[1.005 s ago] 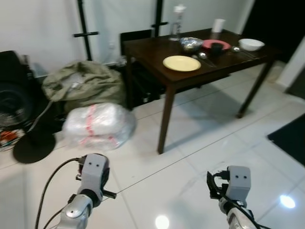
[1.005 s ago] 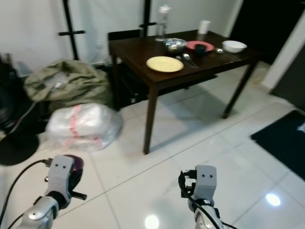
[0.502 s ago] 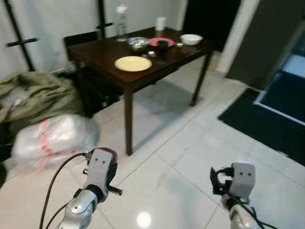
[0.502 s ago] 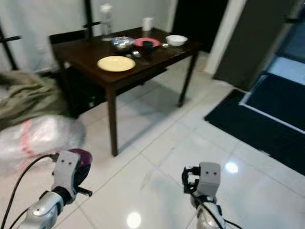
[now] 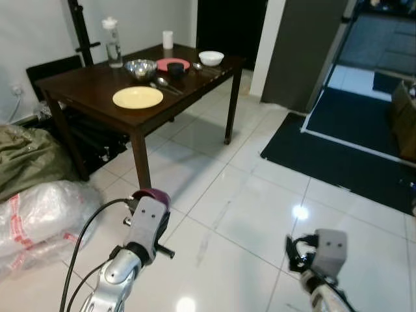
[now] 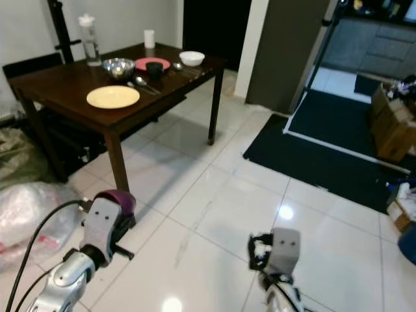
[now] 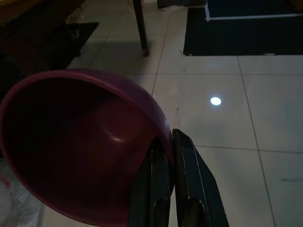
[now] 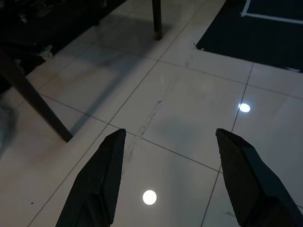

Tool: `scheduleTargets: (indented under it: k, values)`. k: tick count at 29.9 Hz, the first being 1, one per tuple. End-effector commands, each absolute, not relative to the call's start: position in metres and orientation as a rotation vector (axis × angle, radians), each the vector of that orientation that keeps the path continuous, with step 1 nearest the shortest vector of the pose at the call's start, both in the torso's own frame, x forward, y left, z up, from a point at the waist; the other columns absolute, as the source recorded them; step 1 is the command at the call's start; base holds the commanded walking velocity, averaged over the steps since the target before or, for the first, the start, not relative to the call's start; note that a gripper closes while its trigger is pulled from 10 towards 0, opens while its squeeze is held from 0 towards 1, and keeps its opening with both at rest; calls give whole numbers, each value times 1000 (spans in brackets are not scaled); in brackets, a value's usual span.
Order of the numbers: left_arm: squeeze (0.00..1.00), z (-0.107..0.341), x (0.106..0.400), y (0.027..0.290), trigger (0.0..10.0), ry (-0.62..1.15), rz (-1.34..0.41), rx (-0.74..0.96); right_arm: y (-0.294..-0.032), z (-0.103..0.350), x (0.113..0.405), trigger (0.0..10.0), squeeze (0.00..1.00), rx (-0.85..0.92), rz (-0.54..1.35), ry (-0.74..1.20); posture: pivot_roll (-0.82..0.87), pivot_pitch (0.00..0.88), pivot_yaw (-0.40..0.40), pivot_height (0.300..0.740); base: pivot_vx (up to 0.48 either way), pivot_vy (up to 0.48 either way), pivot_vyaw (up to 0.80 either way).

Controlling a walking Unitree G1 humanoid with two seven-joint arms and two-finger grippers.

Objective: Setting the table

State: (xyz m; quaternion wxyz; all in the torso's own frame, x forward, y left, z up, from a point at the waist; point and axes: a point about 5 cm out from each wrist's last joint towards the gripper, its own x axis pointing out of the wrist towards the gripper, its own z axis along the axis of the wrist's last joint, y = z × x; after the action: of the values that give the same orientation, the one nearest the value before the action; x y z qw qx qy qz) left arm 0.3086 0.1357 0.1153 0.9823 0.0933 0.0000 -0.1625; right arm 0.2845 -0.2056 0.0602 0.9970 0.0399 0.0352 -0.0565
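Open room: glossy white tiled floor point(image 5: 214, 214) spreads wide ahead of both arms, with ceiling lights mirrored in it; nothing stands on it between the jaws and the dark wooden surface point(image 5: 84, 88).
Edges: a black floor mat point(image 5: 338, 149) with a pale border lies ahead and out to the right of the right jaws; a dark doorway point(image 5: 231, 29) opens beyond the far end of the surface; a grey wall panel point(image 5: 302, 52) stands beside it.
Left gripper point(image 7: 173, 189): held low over the tiles, its jaws clenched on the rim of the deep maroon plastic bowl point(image 7: 80, 146).
Bowl and jaws: the rim runs between the two black fingers, one inside the wall and one outside; the bowl's hollow sits just beside the jaws, tilted on its side.
Right gripper point(image 8: 168, 175): held low over bare tiles, jaws released and spread wide apart, nothing between them.
Surface: well ahead of the left jaws, standing on dark legs. It carries a pale yellow round plate point(image 5: 138, 97) near its front edge, a shiny metal bowl point(image 5: 140, 67), a red plate point(image 5: 172, 64) with a small dark cup on it, a white bowl point(image 5: 211, 58), spoons, a clear water bottle point(image 5: 113, 44) and a white cup point(image 5: 168, 39).
Left of the left jaws: a clear plastic bag point(image 5: 39, 218) with red markings on the floor, and an olive-green cloth bundle point(image 5: 26, 162) behind it.
Far right: a brown cardboard box point(image 6: 390, 127).
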Motion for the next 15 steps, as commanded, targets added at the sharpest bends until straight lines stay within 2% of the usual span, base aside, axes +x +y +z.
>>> scheduleTargets:
  k: [1, 15]
  values:
    - [0, 112, 309, 131, 10000, 2, -352, 197, -213, 58, 282, 10000, 0, 95, -146, 78, 65, 83, 94, 740, 472, 0, -769]
    - [0, 111, 311, 130, 10000, 1, -372, 202, -214, 58, 283, 10000, 0, 95, -153, 75, 60, 70, 105, 740, 472, 0, -769]
